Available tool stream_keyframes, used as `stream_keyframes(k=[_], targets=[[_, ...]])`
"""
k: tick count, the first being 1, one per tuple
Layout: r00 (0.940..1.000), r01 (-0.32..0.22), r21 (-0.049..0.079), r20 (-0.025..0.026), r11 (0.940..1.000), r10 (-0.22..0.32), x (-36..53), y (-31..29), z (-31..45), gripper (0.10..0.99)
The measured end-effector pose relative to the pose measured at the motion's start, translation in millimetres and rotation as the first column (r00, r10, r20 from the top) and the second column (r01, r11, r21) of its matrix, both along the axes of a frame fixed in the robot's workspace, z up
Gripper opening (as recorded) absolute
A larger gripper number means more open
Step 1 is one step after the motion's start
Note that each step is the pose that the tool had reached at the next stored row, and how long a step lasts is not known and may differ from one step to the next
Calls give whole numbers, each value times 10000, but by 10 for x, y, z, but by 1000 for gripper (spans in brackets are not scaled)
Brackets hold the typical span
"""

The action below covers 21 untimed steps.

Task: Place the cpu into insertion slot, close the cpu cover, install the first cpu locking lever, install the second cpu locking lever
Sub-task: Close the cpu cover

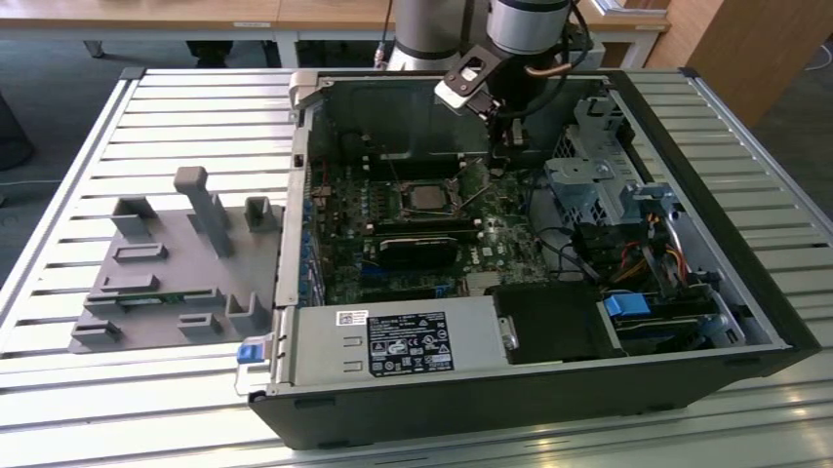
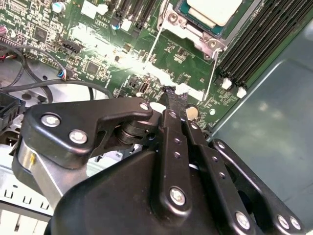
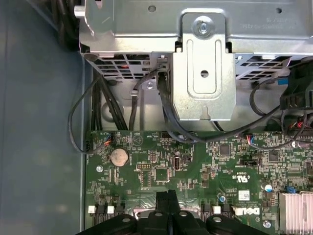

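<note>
Black 2-fingered gripper (image 2: 172, 94) hovers near silvery-rimmed insertion slot (image 2: 172, 18), fingers (image 2: 168, 125) pressed together, gripping nothing: probably a narrow tip for nudging thin wire lever (image 2: 151, 49). Pale silver square cpu (image 2: 213, 10) sits seated inside.

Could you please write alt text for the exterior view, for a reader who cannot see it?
A robot arm reaches down into an open computer case lying on a slatted metal table, its end effector low over the green motherboard near the insertion slot. A grey moulded tray sits on the table at the exterior view's left.
</note>
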State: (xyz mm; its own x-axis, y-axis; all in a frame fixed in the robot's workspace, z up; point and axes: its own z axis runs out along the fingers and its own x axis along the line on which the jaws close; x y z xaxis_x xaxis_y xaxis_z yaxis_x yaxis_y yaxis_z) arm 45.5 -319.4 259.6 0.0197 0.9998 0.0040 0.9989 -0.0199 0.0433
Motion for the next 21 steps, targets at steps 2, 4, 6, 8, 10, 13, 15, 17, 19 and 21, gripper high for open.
stream_keyframes(k=[2, 4, 6, 8, 10, 13, 15, 17, 19, 21], targets=[[10000, 11, 0, 1, 10000, -11, 14, 1, -2, 106], [10000, 12, 0, 1, 10000, -12, 23, 1, -5, 106], [10000, 12, 1, 1, 10000, -12, 31, 2, -10, 106], [10000, 11, 1, 1, 10000, -11, 42, 3, -16, 106], [10000, 11, 0, 1, 10000, -11, 55, 4, -23, 106], [10000, 11, -1, 0, 10000, -11, 70, 6, -33, 106], [10000, 11, -4, 0, 10000, -11, 80, 9, -42, 106], [10000, 11, -7, 1, 10000, -11, 88, 12, -50, 106], [10000, 11, -10, 0, 10000, -11, 94, 15, -57, 106], [10000, 11, -9, 0, 10000, -11, 99, 17, -65, 106]])
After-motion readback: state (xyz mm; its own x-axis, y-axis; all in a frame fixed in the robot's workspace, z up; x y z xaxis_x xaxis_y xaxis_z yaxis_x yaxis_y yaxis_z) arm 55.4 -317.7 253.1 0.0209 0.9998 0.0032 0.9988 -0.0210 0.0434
